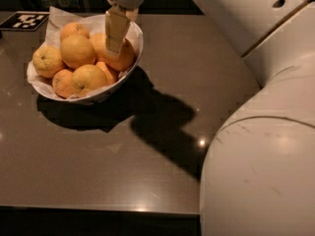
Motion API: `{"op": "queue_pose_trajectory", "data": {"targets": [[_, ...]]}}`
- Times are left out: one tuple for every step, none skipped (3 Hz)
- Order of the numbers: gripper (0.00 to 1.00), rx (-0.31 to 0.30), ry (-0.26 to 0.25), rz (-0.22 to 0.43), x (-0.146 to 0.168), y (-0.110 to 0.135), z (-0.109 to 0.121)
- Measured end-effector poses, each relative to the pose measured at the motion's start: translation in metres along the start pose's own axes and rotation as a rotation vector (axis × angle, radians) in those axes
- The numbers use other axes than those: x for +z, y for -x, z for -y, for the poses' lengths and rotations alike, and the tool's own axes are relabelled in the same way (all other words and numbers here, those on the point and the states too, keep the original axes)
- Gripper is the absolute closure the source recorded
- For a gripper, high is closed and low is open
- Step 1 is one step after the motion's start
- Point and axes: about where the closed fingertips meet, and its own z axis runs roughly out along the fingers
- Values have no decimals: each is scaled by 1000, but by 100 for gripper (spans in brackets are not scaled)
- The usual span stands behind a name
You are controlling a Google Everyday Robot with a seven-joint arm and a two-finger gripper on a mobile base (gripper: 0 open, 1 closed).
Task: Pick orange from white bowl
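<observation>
Hanging low inside white bowl (pixel 138 39), end effector (pixel 114 47) beside orange (pixel 78 50), open or closed unclear.

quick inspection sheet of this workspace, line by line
surface: dark glossy table, a shadow cast across it
job's things: white bowl at the far left, lined with paper, holding several oranges; the orange lies among them
clutter: black-and-white marker tag behind the bowl
grippers: gripper hangs inside the bowl's right side, right of the orange
cables: nothing seen
surroundings: dark beyond the table; robot's white arm fills the right
</observation>
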Motion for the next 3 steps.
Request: {"op": "queue_pose_trajectory", "data": {"targets": [[28,-19,-6,-11,2,4,1],[28,-48,-7,-26,8,7,1],[29,-79,2,-53,22,8,1]]}}
